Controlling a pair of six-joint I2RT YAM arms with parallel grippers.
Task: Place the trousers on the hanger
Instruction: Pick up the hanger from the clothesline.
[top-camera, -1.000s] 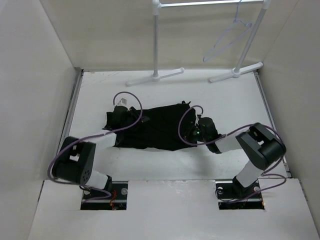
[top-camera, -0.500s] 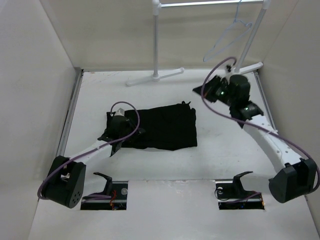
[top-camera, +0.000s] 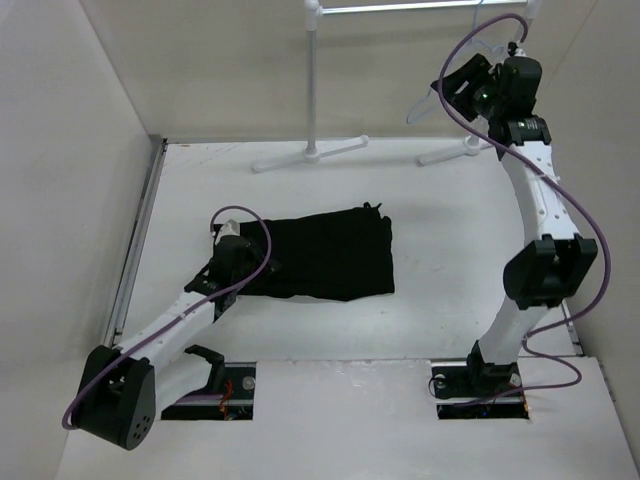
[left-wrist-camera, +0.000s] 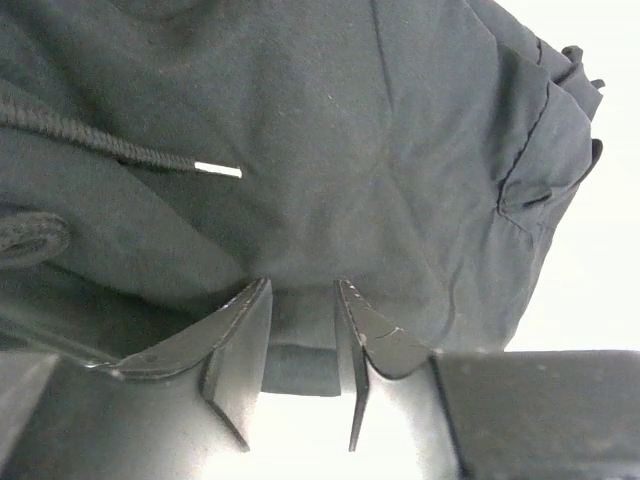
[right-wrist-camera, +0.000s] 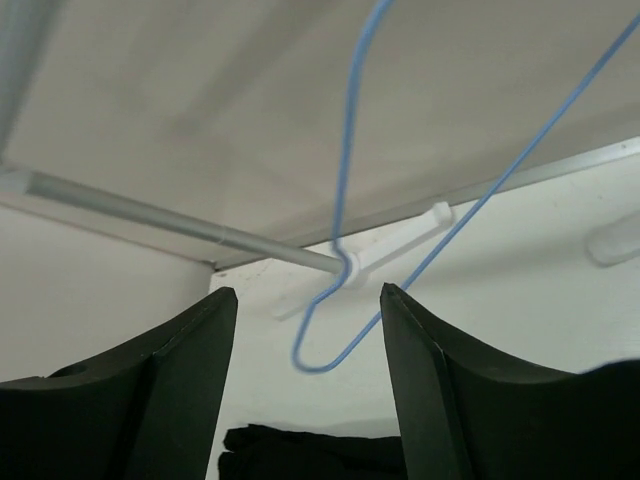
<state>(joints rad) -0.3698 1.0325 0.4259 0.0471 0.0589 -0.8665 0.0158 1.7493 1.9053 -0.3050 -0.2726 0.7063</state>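
While the left gripper (left-wrist-camera: 302, 295) is partly open over the left end of the folded black fabric trousers (top-camera: 325, 255), we see them lying flat near the middle of the white worktop (top-camera: 460, 290), a little toward its left edge. Over at the far right corner, the right gripper (top-camera: 455, 86) is up high, jaws spread wide, grasping nothing. We catch the thin pale wire hanger (right-wrist-camera: 344, 150) dangling from the white tube garment rack (top-camera: 313, 80), just beyond those parted fingers.
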